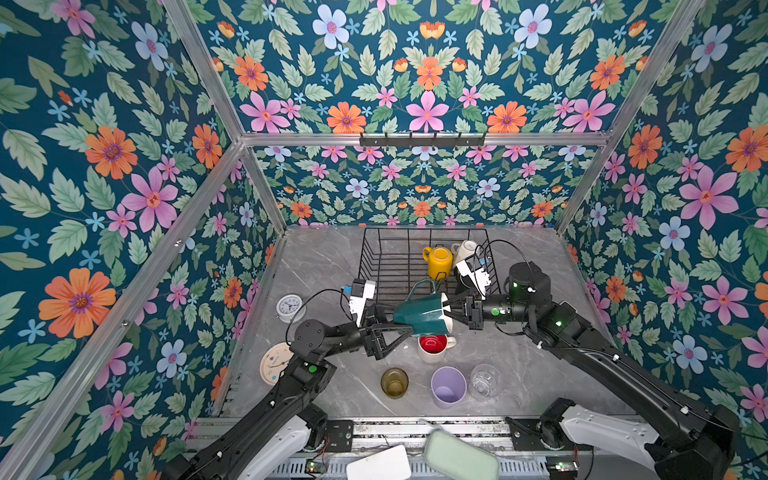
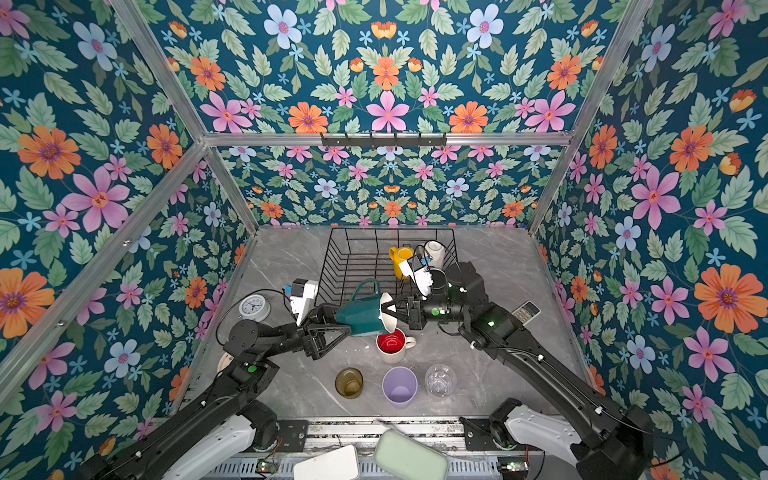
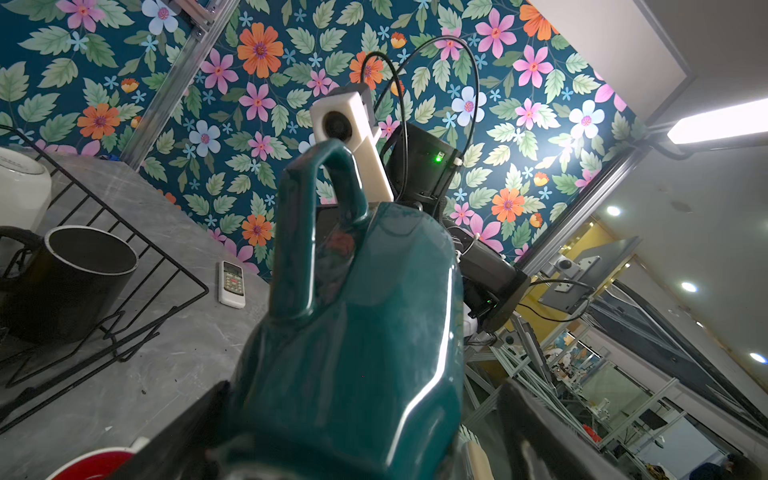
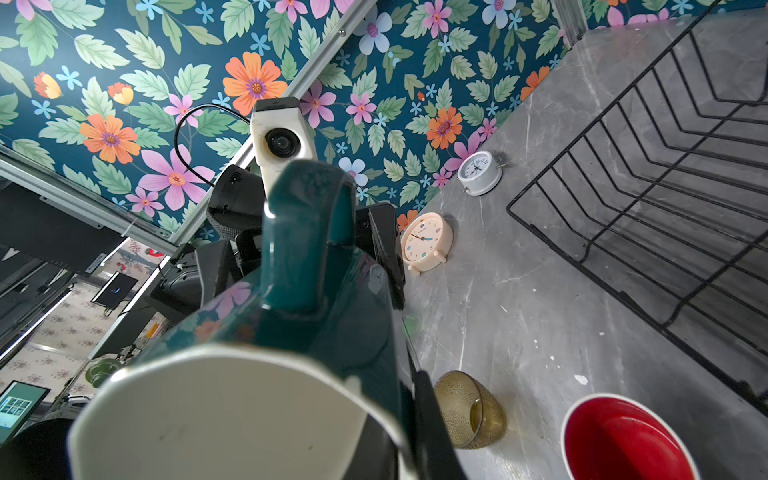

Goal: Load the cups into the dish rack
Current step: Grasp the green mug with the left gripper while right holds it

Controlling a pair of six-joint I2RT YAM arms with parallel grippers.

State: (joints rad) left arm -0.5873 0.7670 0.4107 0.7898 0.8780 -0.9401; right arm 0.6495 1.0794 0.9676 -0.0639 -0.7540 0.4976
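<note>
- Black, both of your arms reach in from the near edge and meet in front of the dish rack (image 1: 374,257). Your right hand (image 1: 449,309) is clamped on the rim of the teal mug (image 1: 419,318). Your left hand (image 1: 401,326) is spread wide around the mug's base; I cannot tell whether it touches.
- The dish rack stands at the back of the table (image 1: 324,266), with a yellow mug (image 1: 438,262), a white mug (image 1: 464,249) and a black mug (image 3: 70,282) at its right end.
- The teal mug hangs on its side, handle up, cream mouth towards your right arm, just above the red-inside mug (image 1: 433,347).
- The olive glass (image 1: 394,382), lilac tumbler (image 1: 448,388) and clear glass (image 1: 484,380) stand upright in a row near the front.
- The white clock (image 4: 478,170) shows numerals, too small to read.
</note>
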